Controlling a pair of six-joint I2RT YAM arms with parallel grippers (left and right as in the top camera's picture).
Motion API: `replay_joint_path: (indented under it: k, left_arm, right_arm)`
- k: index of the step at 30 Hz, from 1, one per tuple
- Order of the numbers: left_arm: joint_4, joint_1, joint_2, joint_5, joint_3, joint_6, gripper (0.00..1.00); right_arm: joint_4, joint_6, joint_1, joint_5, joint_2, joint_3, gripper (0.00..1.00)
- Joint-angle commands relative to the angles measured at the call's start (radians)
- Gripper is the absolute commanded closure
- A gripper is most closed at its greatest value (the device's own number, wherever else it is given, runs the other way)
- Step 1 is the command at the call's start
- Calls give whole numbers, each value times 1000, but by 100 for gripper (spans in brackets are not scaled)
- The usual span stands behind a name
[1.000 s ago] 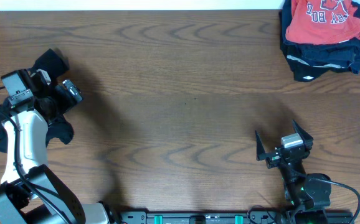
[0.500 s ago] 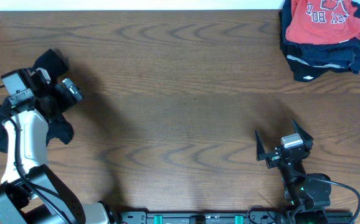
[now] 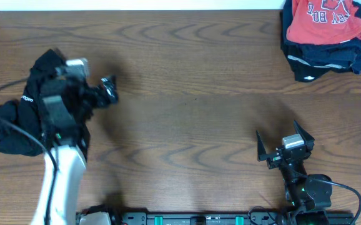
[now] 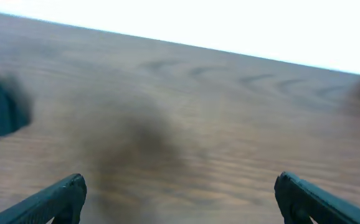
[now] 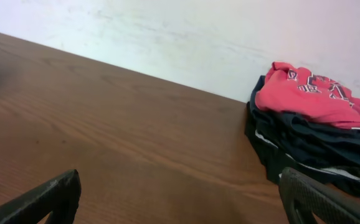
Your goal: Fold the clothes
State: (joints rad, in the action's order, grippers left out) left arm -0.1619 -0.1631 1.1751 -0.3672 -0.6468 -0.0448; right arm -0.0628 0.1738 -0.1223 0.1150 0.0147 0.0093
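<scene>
left gripper [image 4: 180, 194] apart, arm over black garment [image 3: 9, 128] | right gripper [image 5: 179, 186] apart, pointing toward clothes pile [image 3: 325, 37]

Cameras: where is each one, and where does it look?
Overhead: above the table, looking straight down; both arms show.
Left wrist: on the left gripper, low over the table; its open fingertips show.
Right wrist: on the right gripper, facing the wall; open fingertips show.
Shared: overhead and right wrist both see the red T-shirt.
</scene>
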Motion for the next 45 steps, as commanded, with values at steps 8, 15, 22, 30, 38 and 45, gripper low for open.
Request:
replay_joint_path:
  k: [8,15,22,30,38,45]
  left_arm:
    - [-120,64,-383,19,313,25,2]
    - [-121,64,-668,67,488,25,2]
    - [-119,63,-827,115,599,26,2]
    - [-32,63,-933,152,615,26,2]
    - [20,63,-1036,212,644,26,2]
    - [97,63,-1109,223,643,26,2]
  right_arm:
    - [-2,-1,-10,-6,-8,-4,1]
    - [-1,-1,-10,-6,-8,-4,1]
    - [-1,-1,-10,-6,-8,-4,1]
    - [-2,-1,-10,-6,-8,-4,1]
    - [-1,-1,-10,-6,-8,-4,1]
    - [-2,-1,-10,-6,-8,-4,1]
